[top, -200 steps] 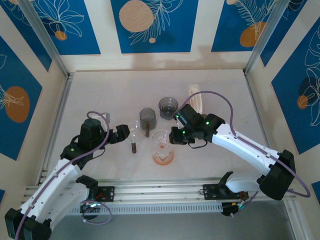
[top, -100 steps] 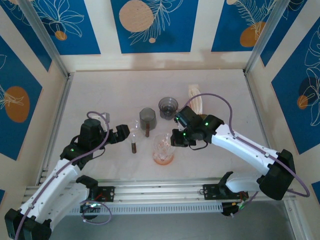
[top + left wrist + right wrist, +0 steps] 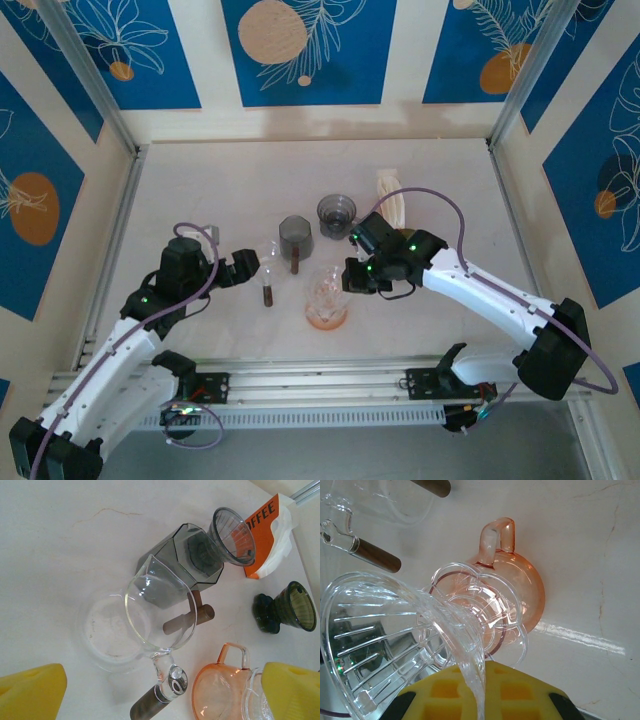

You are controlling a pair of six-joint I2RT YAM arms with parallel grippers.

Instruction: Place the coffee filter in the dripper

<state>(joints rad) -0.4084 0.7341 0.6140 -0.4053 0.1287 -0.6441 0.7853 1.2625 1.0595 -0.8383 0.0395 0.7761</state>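
Right gripper [image 3: 346, 276] clamped on clear dripper [image 3: 385, 630] rim, tilting it over pink glass server [image 3: 522, 587], probably to seat it. Left gripper [image 3: 248, 268] gapes empty beside glass carafe [image 3: 155, 610]. Coffee filter pack [image 3: 267, 535] untouched.

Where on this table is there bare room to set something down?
Bare table lies along the back wall, on the left between the side rail and the grey pitcher, and on the right beyond the filter pack. The centre is crowded: glass server, dark dripper, pink server and clear dripper stand close together.
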